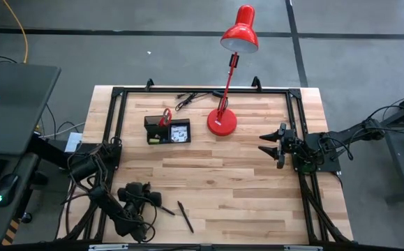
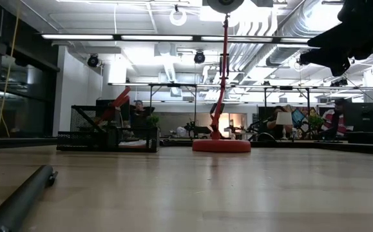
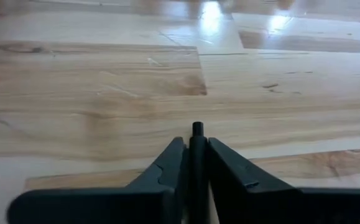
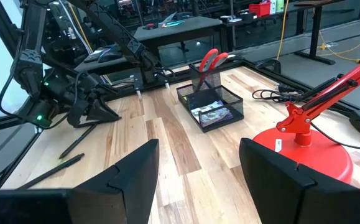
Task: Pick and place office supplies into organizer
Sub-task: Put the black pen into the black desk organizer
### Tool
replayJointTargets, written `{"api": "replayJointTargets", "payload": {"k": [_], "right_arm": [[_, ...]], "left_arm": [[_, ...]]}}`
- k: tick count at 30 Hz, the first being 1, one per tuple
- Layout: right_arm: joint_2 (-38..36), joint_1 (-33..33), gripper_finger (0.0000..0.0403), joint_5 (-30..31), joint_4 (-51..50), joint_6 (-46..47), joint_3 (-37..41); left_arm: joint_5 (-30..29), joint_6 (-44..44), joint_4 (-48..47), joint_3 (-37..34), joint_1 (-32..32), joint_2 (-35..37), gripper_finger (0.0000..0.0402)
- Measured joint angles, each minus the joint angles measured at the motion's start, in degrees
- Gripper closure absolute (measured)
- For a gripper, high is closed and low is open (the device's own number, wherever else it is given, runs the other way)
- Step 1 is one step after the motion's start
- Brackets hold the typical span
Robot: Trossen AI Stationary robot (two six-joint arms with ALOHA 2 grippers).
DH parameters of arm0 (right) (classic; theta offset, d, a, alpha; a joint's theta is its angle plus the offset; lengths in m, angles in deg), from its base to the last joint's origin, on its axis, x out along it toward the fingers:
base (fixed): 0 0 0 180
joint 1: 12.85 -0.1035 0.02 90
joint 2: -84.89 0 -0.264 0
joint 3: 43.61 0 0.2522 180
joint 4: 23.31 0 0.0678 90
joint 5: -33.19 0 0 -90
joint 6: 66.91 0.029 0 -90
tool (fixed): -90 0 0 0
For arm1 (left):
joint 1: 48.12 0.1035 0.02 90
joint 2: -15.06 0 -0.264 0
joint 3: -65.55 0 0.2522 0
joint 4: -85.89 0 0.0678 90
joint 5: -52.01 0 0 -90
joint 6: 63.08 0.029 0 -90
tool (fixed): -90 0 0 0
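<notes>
The left gripper (image 3: 197,163) at the table's 7 o'clock corner pinches a thin black pen (image 3: 197,140). It looks light, stiff and slippery, so a middle grip seems best. Another pen (image 1: 186,217) lies beside it. The right gripper (image 4: 198,177) waits at 3 o'clock, fingers apart, holding nothing. Far off at 11 o'clock, the organizer (image 1: 154,123) holds the red-handled scissors (image 1: 165,116). The pen's back end is hidden.

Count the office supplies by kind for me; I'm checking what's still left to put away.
Pens: 2, a loose pen on the table and a held pen in the left gripper
Scissors: 1, standing in the organizer
Patterned packet: 1, in the organizer's tray
Small yellow-green item: 1, in the organizer
Total: at least 5
</notes>
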Motion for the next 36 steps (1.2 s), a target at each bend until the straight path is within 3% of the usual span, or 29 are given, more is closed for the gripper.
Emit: {"api": "replayJointTargets", "payload": {"k": [5, 14, 24, 36], "right_arm": [[0.0, 0.0, 0.0187, -0.17, 0.0, -0.01, 0.0], [-0.01, 0.0, 0.0187, -0.15, 0.0, 0.02, 0.0], [-0.02, 0.0, 0.0187, -0.11, 0.0, 0.01, 0.0], [-0.01, -0.01, 0.0187, 0.08, 0.0, 0.02, 0.0]], "left_arm": [[-0.3, 0.0, -0.12, 0.02, -0.02, 0.02, 0.0393], [-1.93, 0.2, -2.5, 1.44, -0.31, -0.44, 0.0372], [-3.86, 0.4, -7.68, 3.21, -0.31, -0.42, 0.0394], [-13.38, 2.62, -15.67, 3.32, -0.35, 1.5, 0.04]]}}
